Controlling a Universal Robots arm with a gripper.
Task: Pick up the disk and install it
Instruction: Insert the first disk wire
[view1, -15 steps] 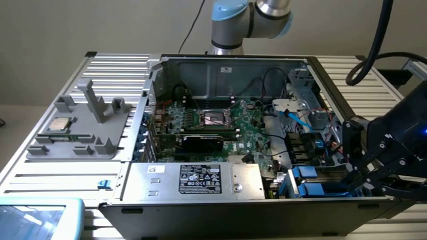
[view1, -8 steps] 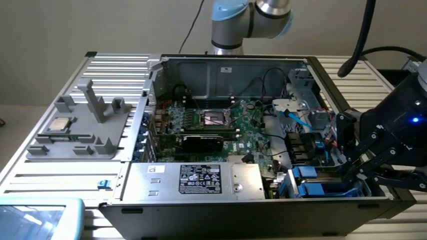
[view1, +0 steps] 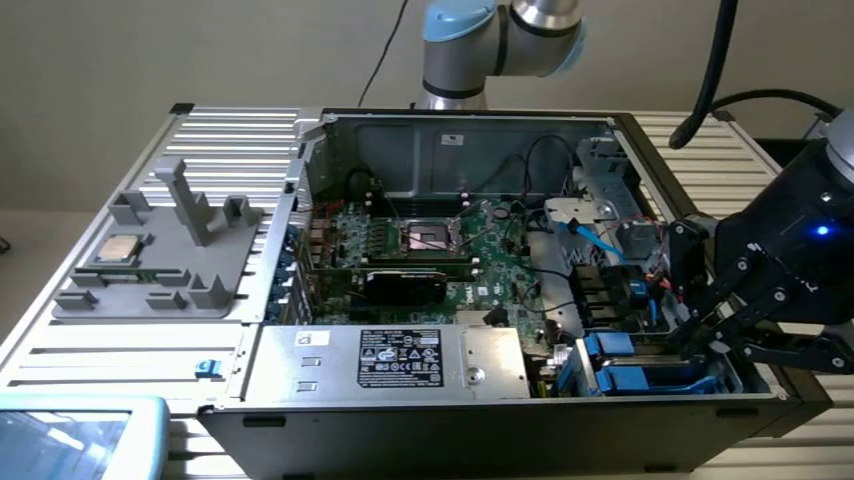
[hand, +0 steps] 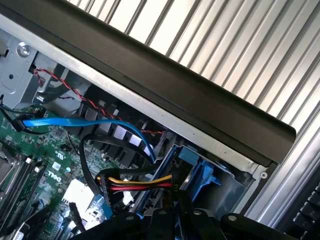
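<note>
Black near wall of the computer case (view1: 534, 430); slatted metal table (view1: 134, 350) beneath; gripper (view1: 707, 325) at the case's lower-right corner, nearly closed; the disk (view1: 647, 378), blue-railed, sits just beside it, half-hidden.

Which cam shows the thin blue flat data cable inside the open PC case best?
Wrist view: the thin blue flat data cable sits close, running over the green circuit board toward the blue plastic drive bay. In the exterior view the cable is a short blue streak at the exterior view's right.
</note>
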